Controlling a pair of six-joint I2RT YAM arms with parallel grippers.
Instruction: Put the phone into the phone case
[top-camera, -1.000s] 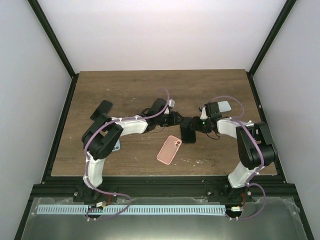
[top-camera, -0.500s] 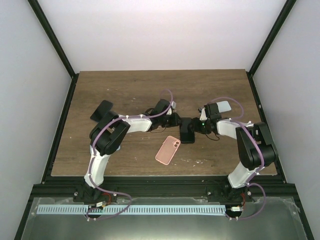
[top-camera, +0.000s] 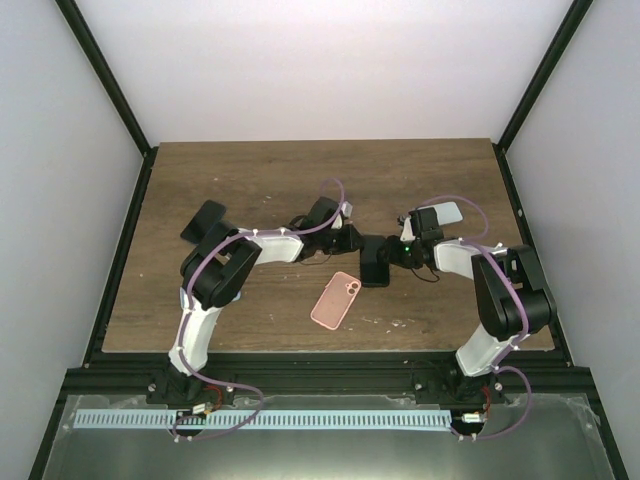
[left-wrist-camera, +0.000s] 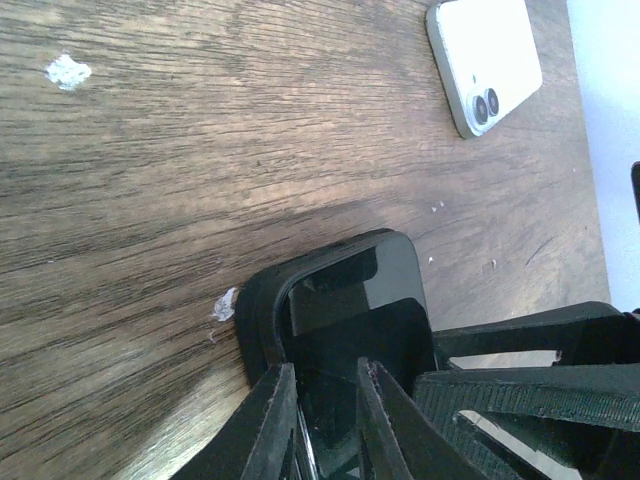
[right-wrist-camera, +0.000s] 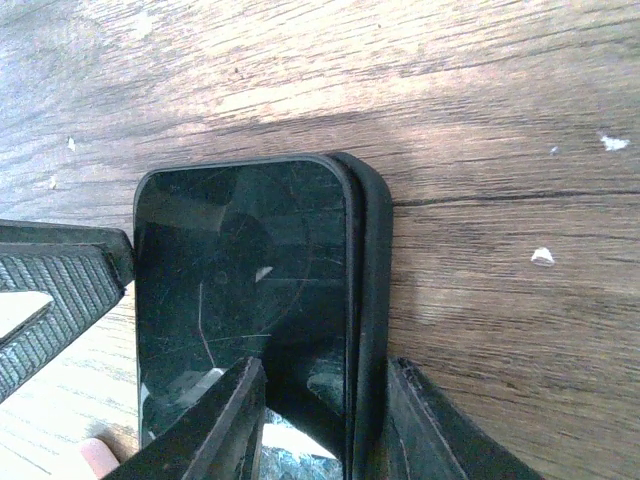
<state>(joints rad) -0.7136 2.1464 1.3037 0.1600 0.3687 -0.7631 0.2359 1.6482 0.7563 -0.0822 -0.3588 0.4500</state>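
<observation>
Dark wood-grain tabletop (top-camera: 250, 180), scuffed, with small white specks (right-wrist-camera: 543, 256) on the bare wood close by the black phone case (top-camera: 377, 272). The case lies flat roughly mid-table. An empty pink phone (top-camera: 337, 299) case lies open side up near the black case, on its near-left side, not touching it.

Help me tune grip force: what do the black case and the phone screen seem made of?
Black case: probably matte rubbery plastic; its thick rounded rim shows no glare. Phone: front likely glass, glossy, mirroring shapes and bearing fine scratches.
</observation>
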